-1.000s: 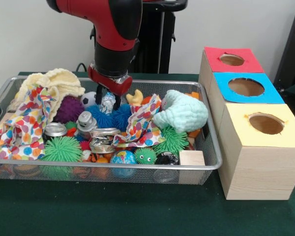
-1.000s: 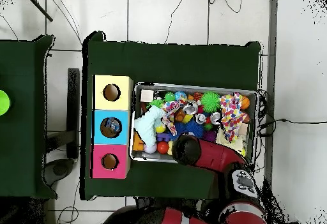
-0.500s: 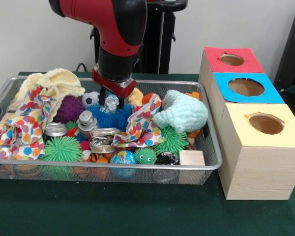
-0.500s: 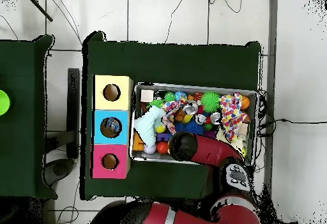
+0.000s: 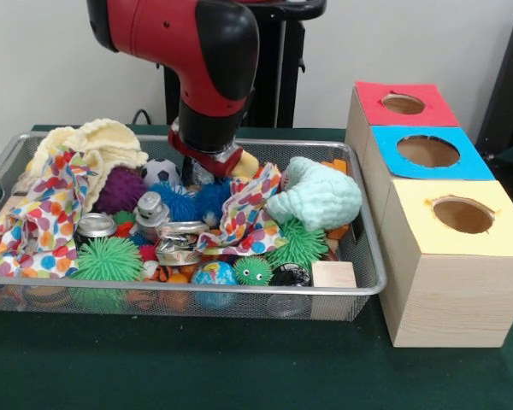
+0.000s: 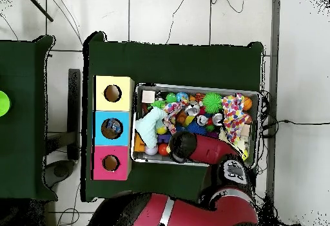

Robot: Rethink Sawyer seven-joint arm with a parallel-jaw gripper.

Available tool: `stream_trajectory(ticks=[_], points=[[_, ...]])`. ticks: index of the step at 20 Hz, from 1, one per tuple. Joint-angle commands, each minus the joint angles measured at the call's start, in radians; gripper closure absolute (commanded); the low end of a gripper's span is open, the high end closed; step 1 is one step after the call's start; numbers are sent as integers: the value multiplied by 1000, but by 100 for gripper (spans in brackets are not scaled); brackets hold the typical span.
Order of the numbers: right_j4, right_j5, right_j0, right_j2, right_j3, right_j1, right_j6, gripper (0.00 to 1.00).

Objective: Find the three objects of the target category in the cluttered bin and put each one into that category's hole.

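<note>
Gripper (image 5: 203,173) of the red and black arm sits low at the back of the wire mesh bin (image 5: 359,256), its tips sunk among the toys, so whether it is open or closed on anything cannot be told; which category is wanted is not evident, but a crumpled silvery metal can (image 5: 178,243) lies nearer the camera than the claw, its long axis roughly across the bin; the three-holed wooden box (image 5: 445,256) stands beside the bin, almost touching it.
</note>
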Motion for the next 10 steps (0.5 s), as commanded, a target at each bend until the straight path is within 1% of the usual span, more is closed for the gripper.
stream_trajectory(ticks=[1, 5, 7, 8, 10], points=[[12, 110, -24, 90, -59, 150, 49, 100], [0, 133, -32, 101, -72, 151, 18, 100], [-1, 123, -28, 97, -77, 151, 24, 100], [-3, 110, -22, 92, -77, 149, 34, 100], [-2, 41, -18, 87, -74, 146, 62, 100]])
